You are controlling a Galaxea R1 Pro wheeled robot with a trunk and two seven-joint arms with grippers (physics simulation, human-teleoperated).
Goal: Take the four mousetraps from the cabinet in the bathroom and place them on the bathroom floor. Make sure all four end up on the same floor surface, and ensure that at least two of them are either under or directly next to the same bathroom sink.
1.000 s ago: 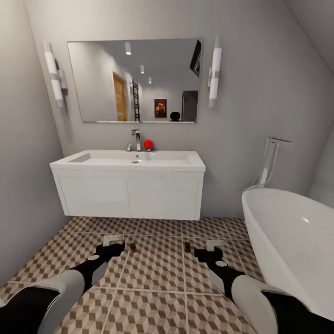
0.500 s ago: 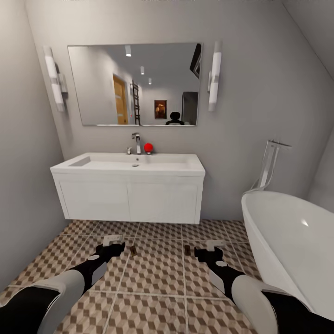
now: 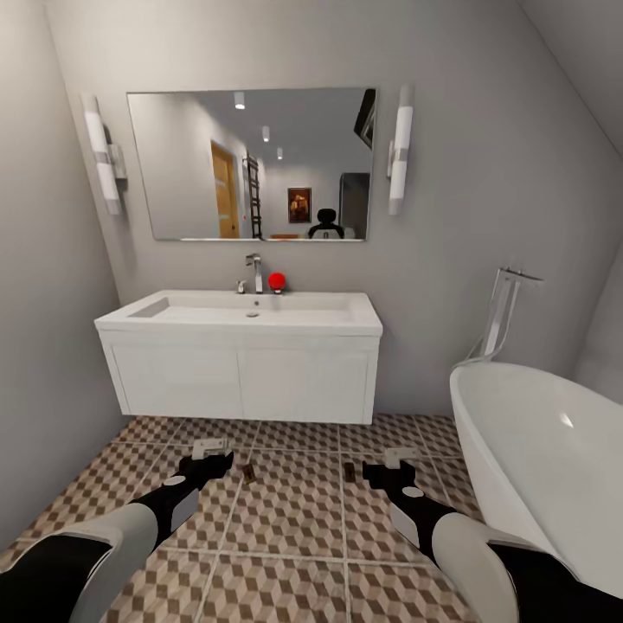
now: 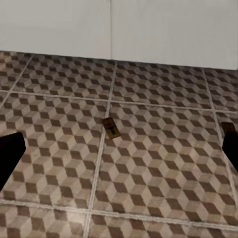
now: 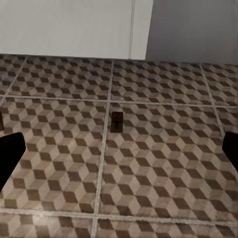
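Two mousetraps lie flat on the bathroom floor [image 3: 285, 510] in front of the bathroom sink [image 3: 247, 313]. I see the left mousetrap [image 3: 249, 472] and the right mousetrap [image 3: 350, 471] well apart from each other, both a little out from the front edge of the white vanity [image 3: 242, 381], not under it. In my left wrist view the left one [image 4: 111, 128] rests just beside a grout line, turned a little against the tile pattern; in my right wrist view the right one [image 5: 117, 121] lies almost straight, also close to a grout line.

My left gripper [image 3: 210, 450] hangs over the tiles just to the left of the left trap, and my right gripper [image 3: 398, 456] hangs to the right of the right trap. Both have the fingers spread wide and hold nothing; in each wrist view the dark fingertips [image 4: 10, 151] stand at the far sides of the picture.

Between the traps and the vanity the floor is free. On my right the white bathtub [image 3: 545, 459] comes close to the right arm, so there is less room on that side. On my left the grey wall [image 3: 43, 346] closes the corner beside the vanity.
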